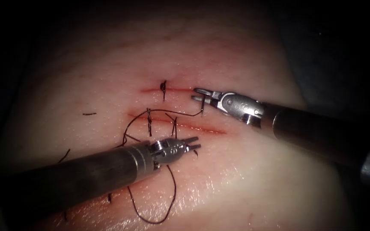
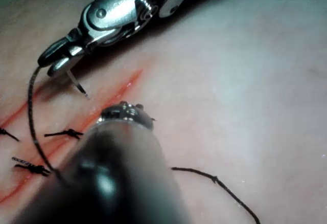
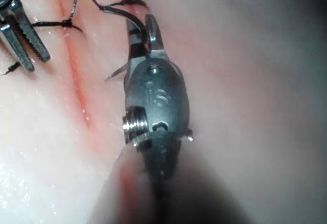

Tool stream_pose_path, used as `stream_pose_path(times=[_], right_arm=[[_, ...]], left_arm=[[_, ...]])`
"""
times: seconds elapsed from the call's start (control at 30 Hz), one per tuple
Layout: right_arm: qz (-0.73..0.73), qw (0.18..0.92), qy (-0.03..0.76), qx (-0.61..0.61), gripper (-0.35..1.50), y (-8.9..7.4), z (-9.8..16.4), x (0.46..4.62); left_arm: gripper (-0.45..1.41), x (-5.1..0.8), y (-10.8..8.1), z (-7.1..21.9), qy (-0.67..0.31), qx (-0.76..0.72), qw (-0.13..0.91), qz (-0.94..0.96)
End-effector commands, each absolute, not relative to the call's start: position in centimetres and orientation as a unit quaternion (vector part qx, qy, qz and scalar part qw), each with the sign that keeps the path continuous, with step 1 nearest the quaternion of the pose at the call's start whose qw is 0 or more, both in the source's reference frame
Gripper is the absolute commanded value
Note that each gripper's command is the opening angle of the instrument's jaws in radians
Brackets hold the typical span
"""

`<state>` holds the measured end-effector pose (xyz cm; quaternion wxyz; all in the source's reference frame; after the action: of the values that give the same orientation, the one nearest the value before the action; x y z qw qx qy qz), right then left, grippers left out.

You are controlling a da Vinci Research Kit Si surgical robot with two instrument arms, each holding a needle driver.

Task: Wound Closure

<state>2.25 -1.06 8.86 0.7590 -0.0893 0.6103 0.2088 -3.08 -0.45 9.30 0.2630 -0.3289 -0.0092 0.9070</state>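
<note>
Between right gripper jaws, slim steel needle, dark thread trailing

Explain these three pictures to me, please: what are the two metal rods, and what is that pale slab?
The rods are the arms of a surgical practice robot. The slab is pork belly, the tissue, with red cuts being sewn; dark stitches already cross them. One picture looks down from above; the other two come from cameras riding on each arm. The right arm's pincer, at the right end of the upper cut, grips a small curved needle pointing down at the tissue, not buried in it. Dark thread trails from it. The left arm's pincer is open and holds nothing.
</note>
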Motion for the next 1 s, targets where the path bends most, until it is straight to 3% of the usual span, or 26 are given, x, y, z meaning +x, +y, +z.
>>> stream_pose_path(times=[0.03,0.57,1.0], right_arm=[[0.208,0.758,0.612,-0.09,-0.35,-1.0,8.9,2.34],[0.094,0.763,0.611,-0.19,-0.35,-1.9,9.3,2.31],[0.088,0.782,0.596,-0.16,-0.35,-2.2,9.6,2.28]], left_arm=[[-0.06,-3.13,-0.4,9.4,-0.01,-0.33,0.263,0.906],[-0.1,-3.01,-0.7,9.3,-0.021,-0.313,0.27,0.91],[-0.1,-2.97,-0.8,9.4,-0.029,-0.285,0.266,0.92]])
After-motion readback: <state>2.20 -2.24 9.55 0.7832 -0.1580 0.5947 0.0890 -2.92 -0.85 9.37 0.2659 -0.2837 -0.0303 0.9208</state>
